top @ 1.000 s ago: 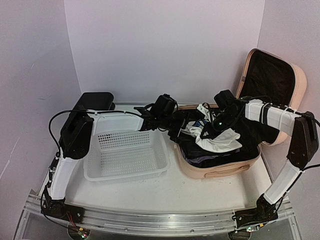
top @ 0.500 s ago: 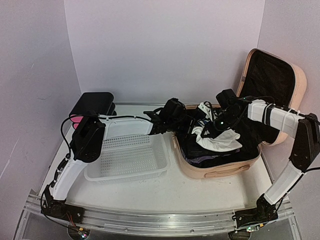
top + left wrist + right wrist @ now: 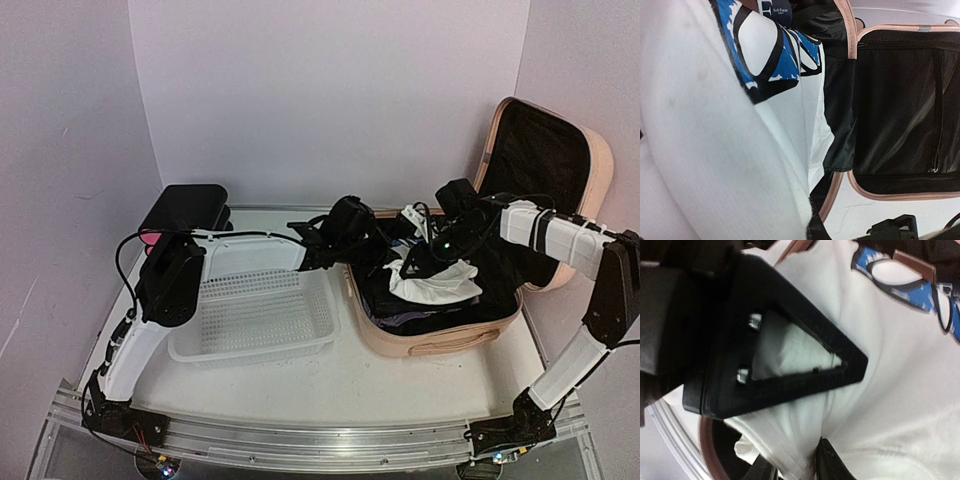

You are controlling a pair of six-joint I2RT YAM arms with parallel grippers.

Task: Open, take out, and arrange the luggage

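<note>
The left pincer and right pincer meet at a white garment in the open luggage; whether either is clenched cannot be told.

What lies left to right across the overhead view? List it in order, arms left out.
black box → white basket → white shirt → suitcase lid, standing open at the far right.
</note>
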